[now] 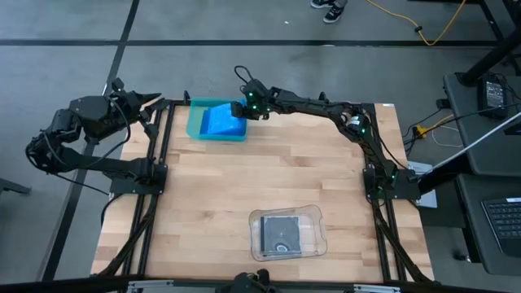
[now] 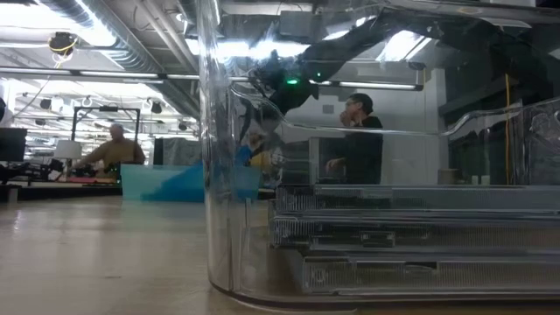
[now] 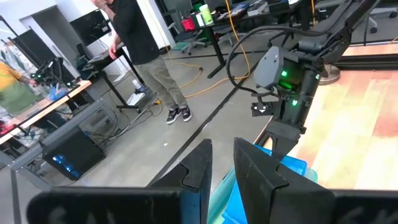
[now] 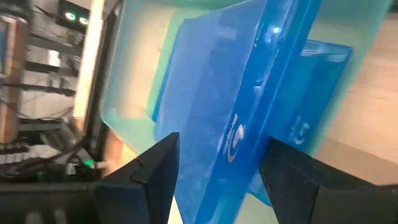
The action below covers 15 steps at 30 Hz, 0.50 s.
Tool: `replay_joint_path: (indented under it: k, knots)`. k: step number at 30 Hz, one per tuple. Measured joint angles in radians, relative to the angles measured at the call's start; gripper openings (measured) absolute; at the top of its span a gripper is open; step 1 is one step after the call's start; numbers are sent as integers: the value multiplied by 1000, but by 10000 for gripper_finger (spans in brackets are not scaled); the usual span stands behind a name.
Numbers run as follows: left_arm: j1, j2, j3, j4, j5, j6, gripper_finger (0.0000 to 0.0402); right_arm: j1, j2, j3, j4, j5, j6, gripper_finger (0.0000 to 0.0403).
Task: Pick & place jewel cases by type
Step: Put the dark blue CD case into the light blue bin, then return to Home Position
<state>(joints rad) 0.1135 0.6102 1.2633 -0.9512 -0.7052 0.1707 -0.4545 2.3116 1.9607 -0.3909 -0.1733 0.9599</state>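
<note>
A teal tray (image 1: 192, 122) stands at the table's far edge, left of the middle, with bright blue jewel cases (image 1: 221, 122) in it. My right gripper (image 4: 221, 168) hangs over the tray's right side, slanting down, open. One blue case (image 4: 236, 106) stands tilted on edge in the tray between its fingers, and another blue case (image 4: 311, 124) lies behind it. Dark square cases (image 1: 282, 236) lie stacked in a clear tray (image 1: 256, 220) near the front edge. My left gripper (image 3: 222, 162) waits off the table's far left corner, open by a narrow gap, with nothing in it.
Bare wood lies between the two trays. The clear tray's wall (image 2: 219, 175) fills the middle and right of the low view, with the stacked cases (image 2: 411, 236) behind it. People stand in the room beyond the table (image 2: 359, 149), one near the left arm's side (image 3: 137, 43).
</note>
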Motion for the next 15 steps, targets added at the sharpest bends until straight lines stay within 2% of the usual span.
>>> replay_joint_path:
  k: [8,15]
  knots:
    - [0,0,0,0,0,19,59,0,0,132,-251,95,-160,210]
    - [0,0,0,0,0,26,59,0,0,300,-445,180,-311,210]
